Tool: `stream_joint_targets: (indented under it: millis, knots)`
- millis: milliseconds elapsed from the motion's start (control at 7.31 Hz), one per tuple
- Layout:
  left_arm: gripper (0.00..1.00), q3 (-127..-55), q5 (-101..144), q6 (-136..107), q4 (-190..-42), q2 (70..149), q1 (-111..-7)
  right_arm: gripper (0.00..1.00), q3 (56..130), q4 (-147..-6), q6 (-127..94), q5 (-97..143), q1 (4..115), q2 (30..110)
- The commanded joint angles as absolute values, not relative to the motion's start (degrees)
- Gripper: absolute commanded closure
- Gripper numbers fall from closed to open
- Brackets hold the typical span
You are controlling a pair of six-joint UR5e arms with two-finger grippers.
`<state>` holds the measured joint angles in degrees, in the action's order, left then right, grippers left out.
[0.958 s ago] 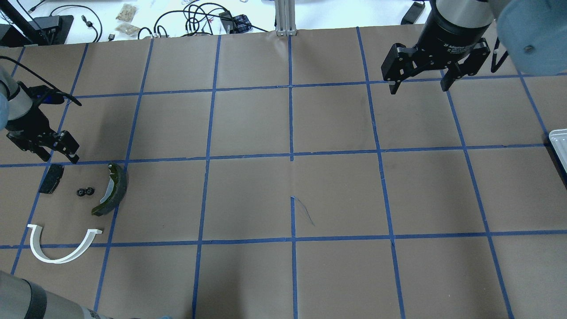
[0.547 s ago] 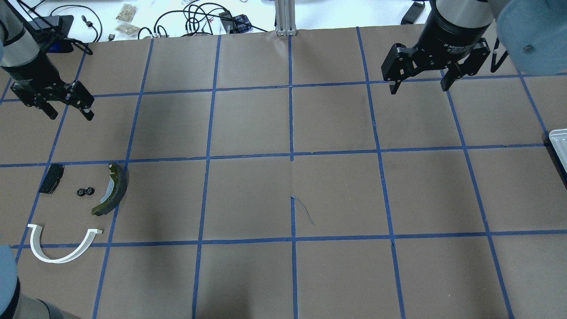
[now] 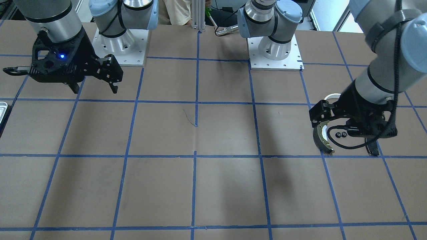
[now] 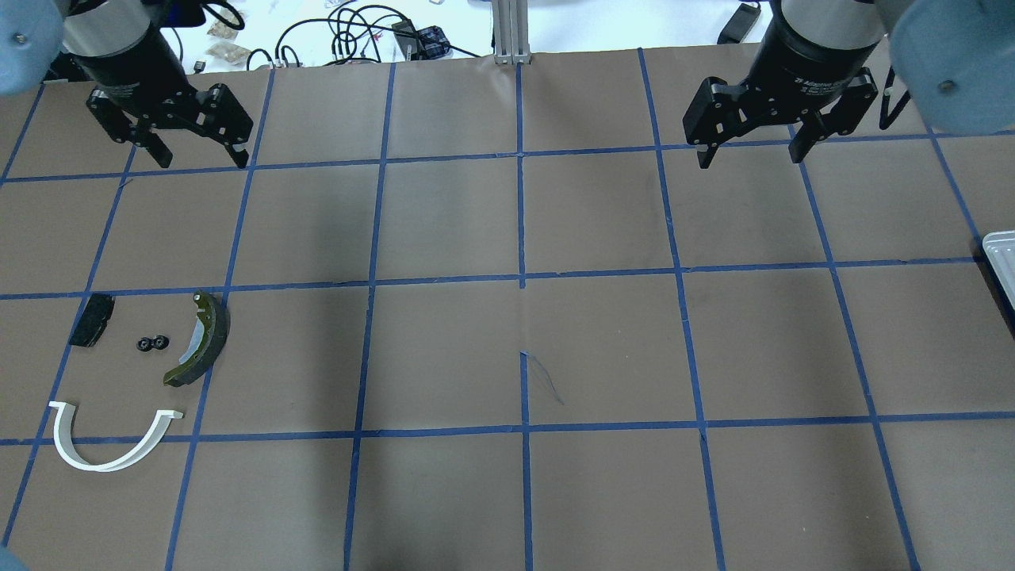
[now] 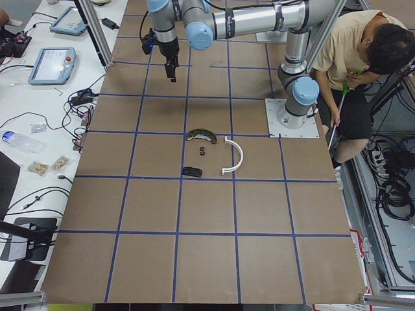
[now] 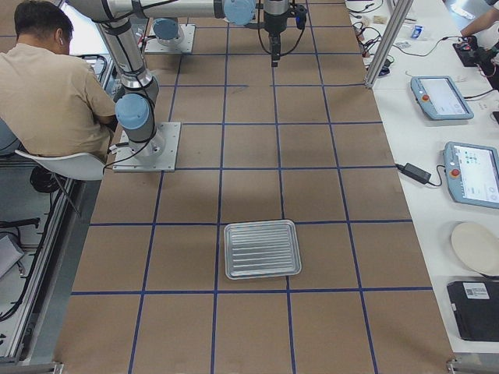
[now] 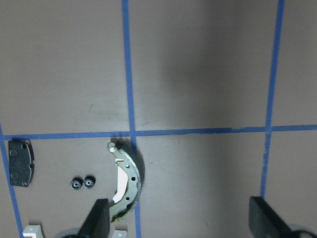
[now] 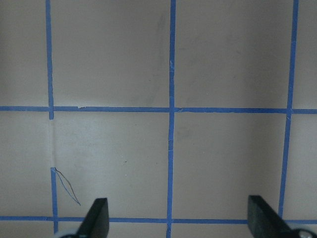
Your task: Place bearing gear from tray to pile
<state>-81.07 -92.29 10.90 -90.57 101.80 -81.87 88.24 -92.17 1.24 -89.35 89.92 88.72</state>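
Note:
The bearing gear [image 4: 153,342], two small black toothed wheels side by side, lies on the table in the pile, between the black flat pad [image 4: 91,319] and the dark brake shoe [image 4: 198,339]. The white half-ring bracket [image 4: 111,436] lies nearer the robot. The gear also shows in the left wrist view [image 7: 82,182] and the front view [image 3: 341,134]. My left gripper [image 4: 202,162] is open and empty, high over the far left of the table, well away from the pile. My right gripper [image 4: 749,159] is open and empty at the far right. The tray [image 6: 262,248] holds nothing.
Only the tray's corner [image 4: 1001,258] shows at the overhead view's right edge. Brown paper with a blue tape grid covers the table. Cables [image 4: 349,32] lie beyond the far edge. A person [image 5: 363,58] sits by the robot's base.
My left gripper has moved away from the pile toward the table's far edge and risen, open throughout. The gear and pile parts lie unchanged. The right arm has not moved.

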Motion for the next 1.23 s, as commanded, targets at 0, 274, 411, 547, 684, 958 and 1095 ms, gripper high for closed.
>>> stream_joint_targets:
  millis: [0, 274, 411, 547, 684, 958, 1095]
  knots:
    - [0.0, -81.8, -91.9, 7.7, -91.0, 100.0, -86.8, 0.0, 88.2, -92.2, 1.4, -89.4, 89.9, 88.7]
    - [0.0, -84.0, -91.8, 7.7, -90.9, 97.4, -89.5, 0.0, 88.2, -92.2, 1.4, -89.4, 89.9, 88.7]
    - [0.0, -86.0, -91.9, 7.8, -91.0, 95.6, -89.4, 0.0, 88.2, -92.2, 1.4, -89.4, 89.8, 88.8]
    - [0.0, -87.8, -92.6, 8.6, -91.1, 94.1, -89.0, 0.0, 88.2, -92.2, 1.3, -89.6, 89.8, 88.8]
    - [0.0, -88.8, -92.8, 9.0, -91.1, 93.1, -88.6, 0.0, 88.2, -92.2, 0.6, -89.6, 89.8, 88.8]
    - [0.0, -91.4, -92.4, 9.0, -90.9, 90.8, -88.2, 0.0, 87.7, -93.9, 0.6, -89.1, 89.7, 88.5]
    - [0.0, -92.0, -92.6, 9.0, -90.9, 90.1, -88.2, 0.0, 87.6, -95.0, 0.5, -89.3, 89.7, 88.2]
